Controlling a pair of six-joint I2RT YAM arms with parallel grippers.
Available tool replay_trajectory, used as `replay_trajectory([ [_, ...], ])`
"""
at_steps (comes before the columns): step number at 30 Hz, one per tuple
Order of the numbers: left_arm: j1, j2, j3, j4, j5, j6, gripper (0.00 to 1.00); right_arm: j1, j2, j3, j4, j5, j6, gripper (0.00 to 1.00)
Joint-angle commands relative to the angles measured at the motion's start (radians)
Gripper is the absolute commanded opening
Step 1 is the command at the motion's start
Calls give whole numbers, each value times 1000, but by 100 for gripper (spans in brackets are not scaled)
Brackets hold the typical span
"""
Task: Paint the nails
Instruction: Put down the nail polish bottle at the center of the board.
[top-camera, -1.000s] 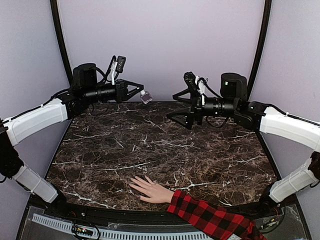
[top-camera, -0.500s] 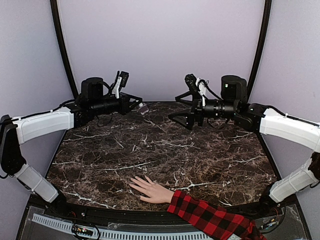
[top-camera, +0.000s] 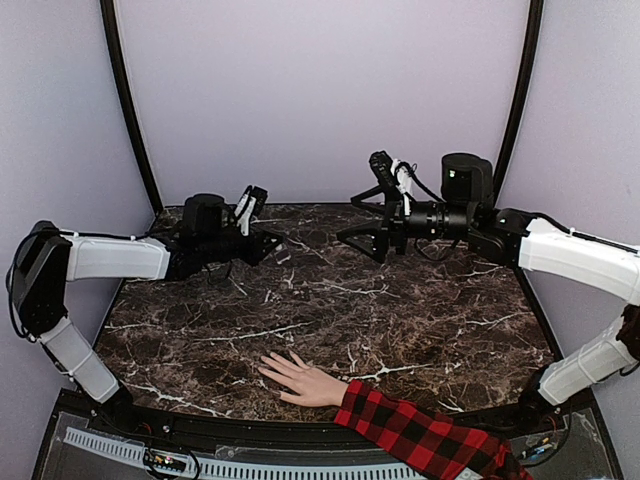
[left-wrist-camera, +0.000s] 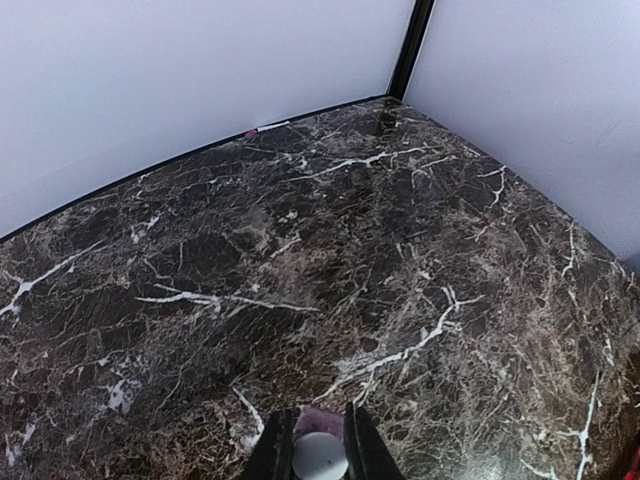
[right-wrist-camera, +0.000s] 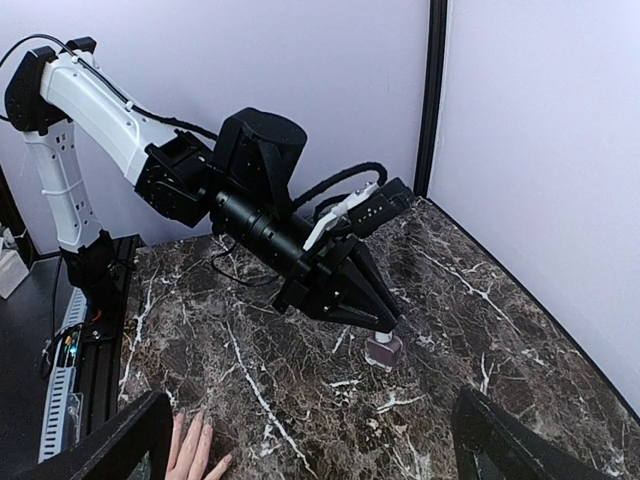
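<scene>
The dark marble table (top-camera: 330, 300) fills the space under both claws, its white veins running every way. The left arm (top-camera: 110, 258) reaches low across the far left part of it. The right arm (top-camera: 570, 250) stretches in from the other side, held higher above the stone.

A red-and-black plaid sleeve (top-camera: 420, 435) comes in over the near edge, and from it a pale hand (top-camera: 300, 380) lies flat on the marble with its fingers spread. It sits well apart from both claws, toward the arm bases from each of them and roughly between the two from side to side.

The right gripper (top-camera: 352, 213) hangs released, its two fingers (right-wrist-camera: 110, 440) spread wide with nothing between them, pointing across at the left claw. The left gripper (right-wrist-camera: 383, 330) points down at a slant and is clenched on a small polish bottle (right-wrist-camera: 384, 351). From its own wrist view the round white cap (left-wrist-camera: 320, 457) sits pinched between the two black fingers (left-wrist-camera: 275, 450). The bottle hangs right at the tip of the claw, well above the marble; its base does not touch the stone.

The nails (top-camera: 264, 369) are at the tips of those spread fingers — far from the bottle, on the near side of the left claw, and too small from here to make out any polish.
</scene>
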Motion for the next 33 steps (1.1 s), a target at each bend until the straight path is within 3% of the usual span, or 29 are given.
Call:
replay_trajectory([
  [1,-27,12,-48,132,-72,47,0,-11,-11,-5,39,5,13,99],
  [12,-112,124,-86,215,-220,86,0,-10,-11,-15,40,-5,16,99],
  [33,-144,270,-89,296,-308,85,0,-11,-6,-13,33,-12,14,99],
])
